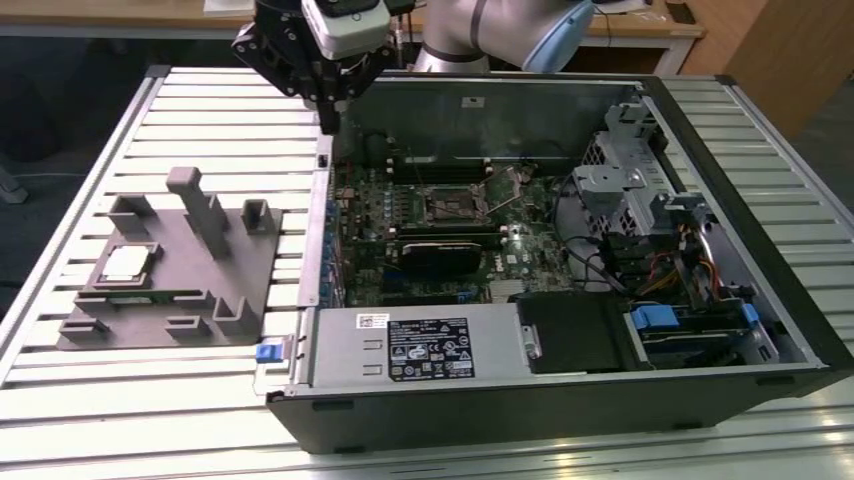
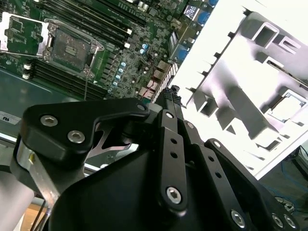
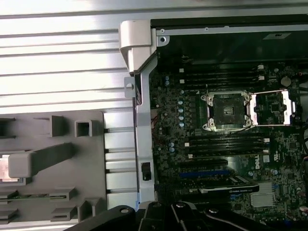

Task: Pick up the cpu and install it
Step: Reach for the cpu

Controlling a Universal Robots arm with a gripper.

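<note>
Black jointed pincer [image 1: 327,121] on a silver robot arm hangs over the far end of an open black computer case [image 1: 747,330] in the exterior view, above the case wall on that view's left. Its fingers are pressed together to a point, with nothing between them. The cpu [image 1: 124,263], a small flat square chip with a pale silver top, lies in a recess of a grey moulded fixture [image 1: 200,290] on the slatted metal table [image 1: 200,110], well apart from the pincer. Inside the case, a green motherboard [image 1: 400,215] carries a bare square socket [image 1: 447,205].

In the second wrist view, the pincer [image 2: 172,91] tapers to its joined tips between the motherboard [image 2: 139,38] and the glare-washed fixture [image 2: 231,82]. The cpu [image 2: 288,103] shows as a pale square in a recess. The socket [image 2: 72,48] is uncovered, its metal frame [image 2: 21,33] folded open beside it.

In the first wrist view, the socket [image 3: 226,110] sits bare with its frame [image 3: 272,108] open alongside, and the fixture [image 3: 53,159] rests on the table [image 3: 57,62] beside the case.
</note>
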